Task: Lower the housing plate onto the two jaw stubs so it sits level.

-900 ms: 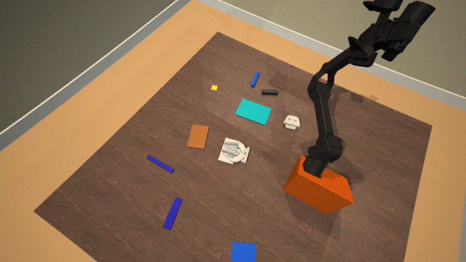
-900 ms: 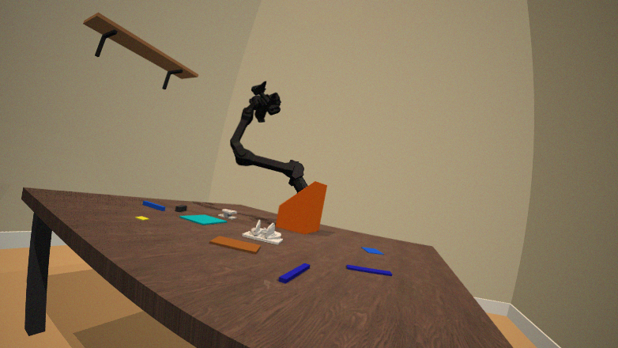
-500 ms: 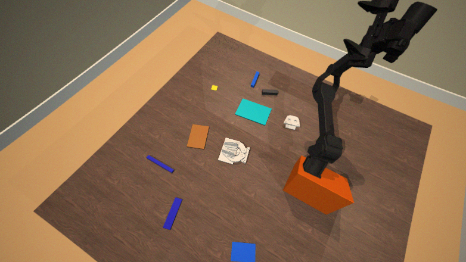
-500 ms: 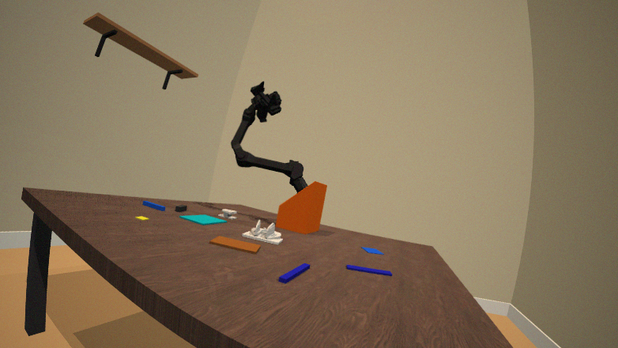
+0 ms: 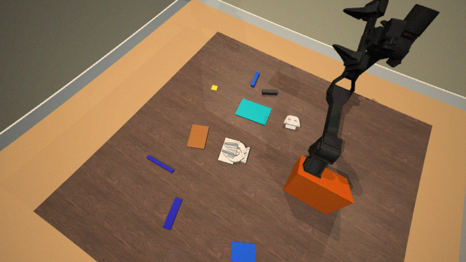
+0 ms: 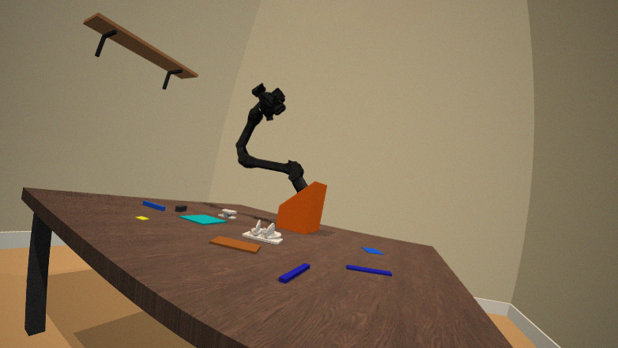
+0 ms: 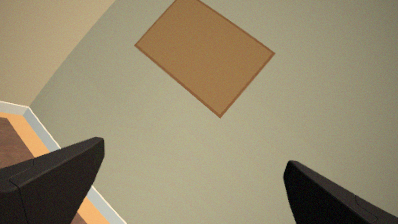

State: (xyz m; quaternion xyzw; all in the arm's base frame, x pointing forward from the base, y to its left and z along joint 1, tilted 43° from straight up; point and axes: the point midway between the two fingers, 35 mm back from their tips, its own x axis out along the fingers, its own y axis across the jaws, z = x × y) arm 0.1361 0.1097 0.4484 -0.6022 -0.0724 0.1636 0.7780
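Housing plate [image 5: 292,122] [image 6: 227,212] lies well below the open, raised hand [image 5: 339,28] [image 6: 264,104] [image 7: 196,158].

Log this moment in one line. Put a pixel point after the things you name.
gripper [image 5: 345,30] [image 7: 196,158]: open, raised | white housing plate [image 5: 291,121] [image 6: 227,213]: on table [image 5: 309,234] [image 6: 345,307], apart from jaw assembly [image 5: 233,151] [image 6: 263,235] | plate not seated

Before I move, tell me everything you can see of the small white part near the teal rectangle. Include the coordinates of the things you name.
The small white part [image 5: 291,122] [image 6: 227,213], probably the housing plate, looks matte and rigid. Its rounded top bears two small round marks; a squarish tab protrudes at one side. It sits apart from the teal rectangle [image 5: 253,111] [image 6: 203,219], touching only the tabletop [image 5: 208,195] [image 6: 389,312].
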